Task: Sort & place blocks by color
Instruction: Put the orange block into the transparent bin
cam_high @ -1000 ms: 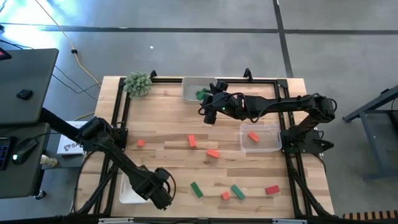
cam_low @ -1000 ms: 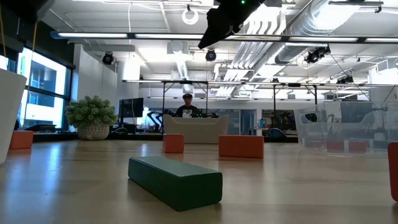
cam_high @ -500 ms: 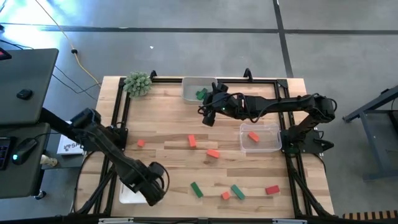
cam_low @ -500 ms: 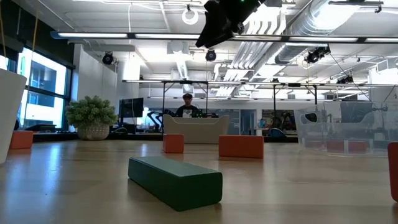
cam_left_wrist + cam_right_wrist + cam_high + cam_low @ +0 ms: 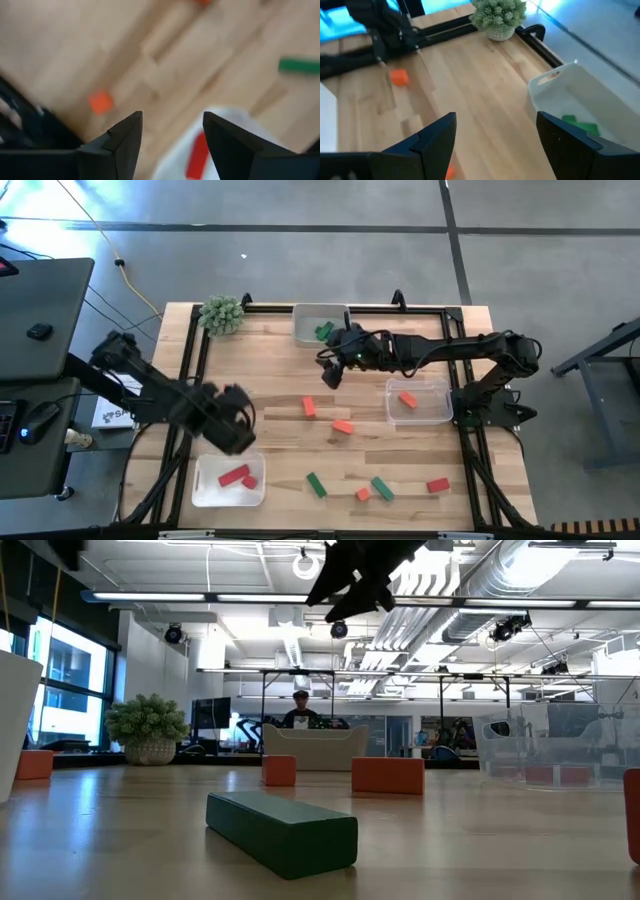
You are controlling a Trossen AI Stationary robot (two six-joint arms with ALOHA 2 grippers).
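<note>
My left gripper (image 5: 232,428) is open and empty above the table's left part, just beyond the white tray (image 5: 205,492); its own view (image 5: 172,131) shows the same. That tray holds two red blocks (image 5: 238,476). My right gripper (image 5: 328,376) is open and empty, raised above the table's far middle (image 5: 495,131), near the grey tray (image 5: 306,320) that holds two green blocks (image 5: 324,331). A clear tray (image 5: 440,412) holds an orange block (image 5: 407,398). Loose blocks lie flat on the table: orange-red (image 5: 309,407), orange (image 5: 343,426), green (image 5: 316,485), green (image 5: 382,488), red (image 5: 437,485).
A small orange block (image 5: 362,494) lies between the green ones, and an orange cube (image 5: 101,101) lies near the left rail. A spiky plant ball (image 5: 222,313) stands at the far left corner. Black rails (image 5: 190,360) frame the table. A person (image 5: 301,710) is far behind.
My left gripper has risen from over the white tray and gone toward the table's far edge; the tray with its two red blocks now shows uncovered. My right gripper has shifted slightly toward the near edge and turned a little.
</note>
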